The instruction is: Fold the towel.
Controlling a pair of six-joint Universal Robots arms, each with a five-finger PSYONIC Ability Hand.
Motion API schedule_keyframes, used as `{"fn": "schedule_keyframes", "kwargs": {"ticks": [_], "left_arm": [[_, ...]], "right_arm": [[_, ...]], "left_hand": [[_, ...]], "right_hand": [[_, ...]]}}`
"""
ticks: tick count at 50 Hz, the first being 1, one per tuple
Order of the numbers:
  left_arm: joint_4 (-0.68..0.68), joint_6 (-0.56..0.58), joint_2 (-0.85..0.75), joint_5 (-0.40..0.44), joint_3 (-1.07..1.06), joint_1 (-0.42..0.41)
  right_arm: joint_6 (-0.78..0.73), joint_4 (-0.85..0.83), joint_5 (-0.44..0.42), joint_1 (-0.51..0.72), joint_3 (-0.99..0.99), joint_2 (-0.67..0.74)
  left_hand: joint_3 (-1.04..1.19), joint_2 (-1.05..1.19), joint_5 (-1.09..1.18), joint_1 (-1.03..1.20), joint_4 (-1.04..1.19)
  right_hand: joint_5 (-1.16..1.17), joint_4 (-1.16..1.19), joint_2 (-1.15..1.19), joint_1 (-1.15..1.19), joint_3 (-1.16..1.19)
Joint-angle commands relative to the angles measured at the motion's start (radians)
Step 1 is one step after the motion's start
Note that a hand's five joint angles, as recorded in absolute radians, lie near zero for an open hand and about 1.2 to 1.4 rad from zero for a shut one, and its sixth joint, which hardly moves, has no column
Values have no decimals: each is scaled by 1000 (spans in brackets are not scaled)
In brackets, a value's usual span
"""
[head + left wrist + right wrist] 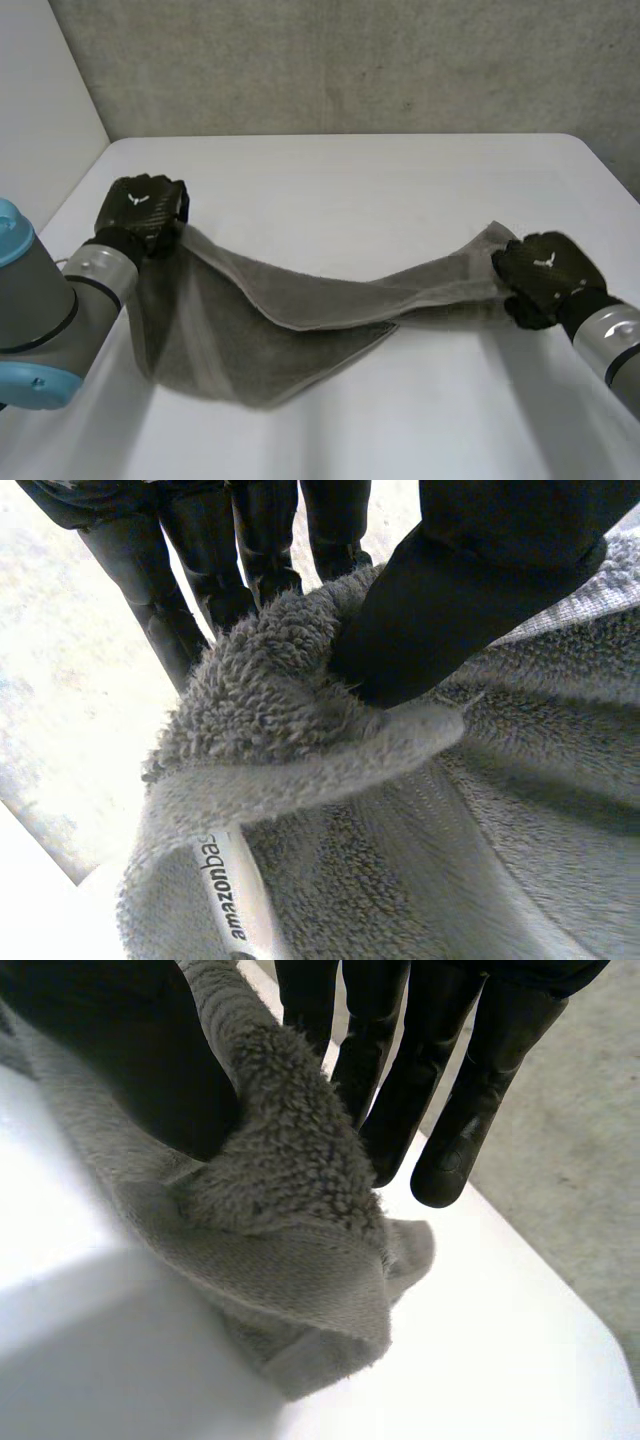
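Towel: a grey terry towel (300, 310) is strung across the middle of the surface from 9 o'clock to 3 o'clock and sags in a shallow curve between the two hands. A broad flap drops from its 9 o'clock end and lies on the surface toward 7 o'clock, tapering to a corner near 6 o'clock. The 3 o'clock end is bunched into a narrow band.
Left hand: the left hand (143, 213) is at 9 o'clock, raised off the surface, at one end corner of the towel. In the left wrist view the thumb presses a fold of pile against the fingers (200, 570), which are clamped on the cloth.
Right hand: the right hand (545, 275) is at 3 o'clock, low over the surface, at the opposite end corner. In the right wrist view the thumb pins the cloth against nearly straight fingers (480, 1090); a small rolled tip of towel hangs below the pinch.
Label: a white sewn label (228, 890) with dark lettering, partly readable as "amazonbas", lies along the hem just under the left hand.
Arms: the left arm (50, 300) comes in from 8 o'clock and the right arm (615, 350) from 4 o'clock.
Surface: the white surface (350, 190) is smooth, with a rounded corner at 1 o'clock.
Room: a rough grey wall (350, 60) runs along 12 o'clock, and a pale panel (40, 100) stands at 10 o'clock.
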Motion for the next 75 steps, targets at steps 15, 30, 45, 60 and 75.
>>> {"fn": "schedule_keyframes", "kwargs": {"ticks": [15,30,45,60,75], "left_arm": [[-374,292,-51,4,142,-12],[423,248,-159,-11,497,0],[156,93,-109,30,329,28],[47,353,-217,53,-18,43],[-399,464,91,42,-138,108]], "right_arm": [[-208,647,59,-4,-559,203],[-113,-200,274,165,-1032,349],[-52,-52,214,171,-767,301],[-147,141,130,148,-510,475],[-246,668,167,18,-357,150]], "left_hand": [[181,180,197,217,179],[181,180,197,217,179],[181,180,197,217,179],[181,180,197,217,179],[181,180,197,217,179]], "right_hand": [[300,204,224,320,210],[300,204,224,320,210],[300,204,224,320,210],[300,204,224,320,210],[300,204,224,320,210]]}}
